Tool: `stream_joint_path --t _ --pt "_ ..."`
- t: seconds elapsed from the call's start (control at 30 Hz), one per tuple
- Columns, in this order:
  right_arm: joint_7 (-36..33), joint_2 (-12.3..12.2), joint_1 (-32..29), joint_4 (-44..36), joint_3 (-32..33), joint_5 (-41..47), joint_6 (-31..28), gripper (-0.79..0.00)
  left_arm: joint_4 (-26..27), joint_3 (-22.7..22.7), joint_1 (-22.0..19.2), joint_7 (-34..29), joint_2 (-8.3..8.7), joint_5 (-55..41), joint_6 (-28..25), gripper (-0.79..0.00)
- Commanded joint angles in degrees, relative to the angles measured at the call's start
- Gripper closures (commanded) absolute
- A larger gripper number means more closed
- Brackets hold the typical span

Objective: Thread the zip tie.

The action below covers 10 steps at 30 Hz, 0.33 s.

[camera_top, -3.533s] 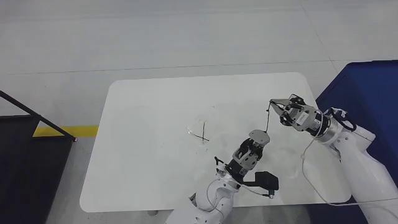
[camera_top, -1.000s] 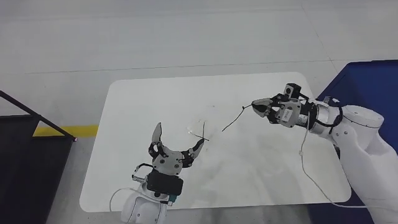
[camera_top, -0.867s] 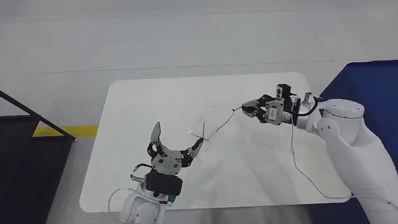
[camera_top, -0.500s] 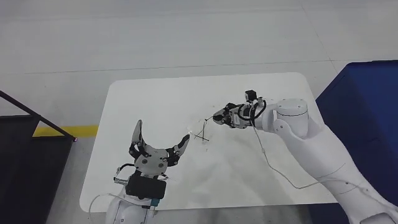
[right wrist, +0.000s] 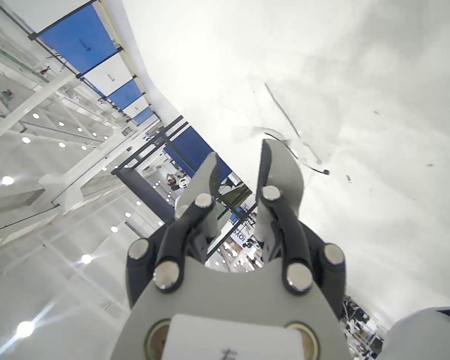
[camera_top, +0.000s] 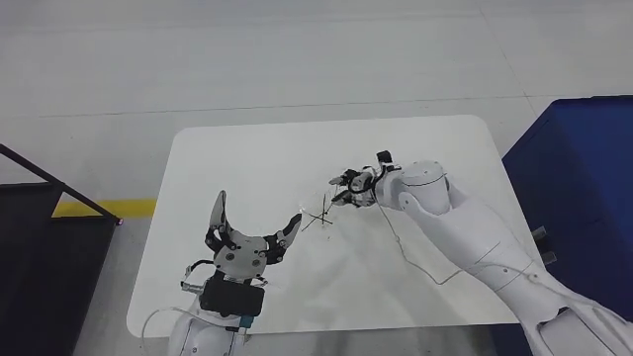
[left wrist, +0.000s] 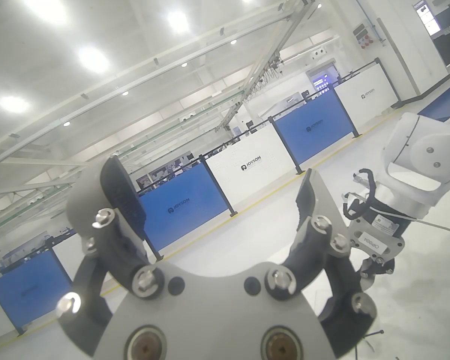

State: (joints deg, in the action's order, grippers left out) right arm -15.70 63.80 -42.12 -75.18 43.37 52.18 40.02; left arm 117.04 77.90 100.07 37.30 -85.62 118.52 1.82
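Top view | left pincer (camera_top: 257, 211) spread wide | right pincer (camera_top: 338, 189) parted near zip tie (camera_top: 324, 209) on table (camera_top: 227, 158)

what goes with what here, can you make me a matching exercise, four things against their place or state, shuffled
Things:
1 left hand
2 right hand
3 zip ties
4 blue surface

Places or states:
A lying crossed on the white table
B off the table's right side
C fingers spread wide, over the table's near left part
D fingers slightly apart, close by the zip ties

Pairs: 1-C, 2-D, 3-A, 4-B
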Motion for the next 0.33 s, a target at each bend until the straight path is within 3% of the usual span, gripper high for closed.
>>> stream_joint_path --t 0.0,0.07,0.17,0.3 --pt "-2.53 -0.35 -1.1 -1.4 2.29 2.72 -0.54 -0.785 0.0 0.0 0.0 0.0 0.0 0.0 0.0 -0.785" --pt "-7.04 -1.02 -2.73 -3.28 5.67 6.52 -1.48 -0.785 0.0 0.0 0.0 0.0 0.0 0.0 0.0 -0.785" --pt "-10.62 -2.64 -6.61 -6.91 12.62 7.77 -7.34 -0.785 0.0 0.0 0.0 0.0 0.0 0.0 0.0 -0.785" --pt "-10.72 -4.83 -15.23 -12.81 24.2 6.28 -22.13 -0.785 0.0 0.0 0.0 0.0 0.0 0.0 0.0 -0.785"
